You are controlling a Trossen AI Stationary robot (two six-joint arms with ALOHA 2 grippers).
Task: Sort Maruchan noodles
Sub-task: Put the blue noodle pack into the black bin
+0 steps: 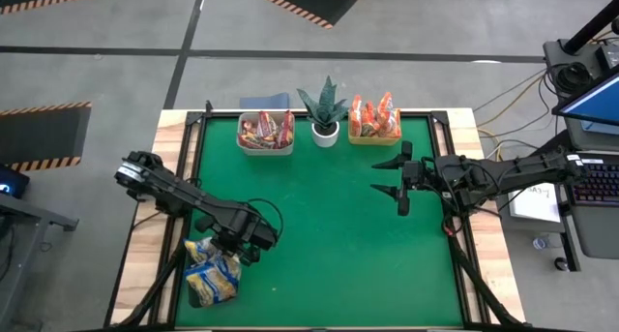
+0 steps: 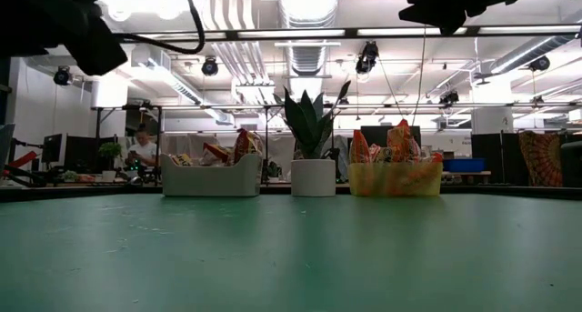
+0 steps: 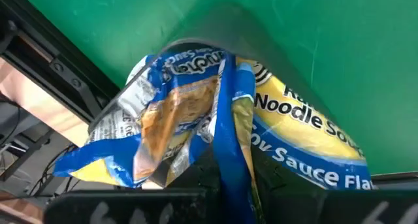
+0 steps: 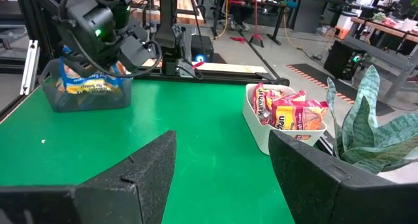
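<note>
Dropping a yellow-blue packet into its bin

Holding a yellow-blue Maruchan packet clenched between its fingers, the left gripper hangs over the clear bin at the table's near-left corner, where like packets lie. To do this well, I judge it should release only once the packet is inside the rim, then lift straight up. The right gripper waits with jaws spread, mid-right. The left wrist view shows the grip; the high view shows the white bin, the plant and the yellow bin.
</note>
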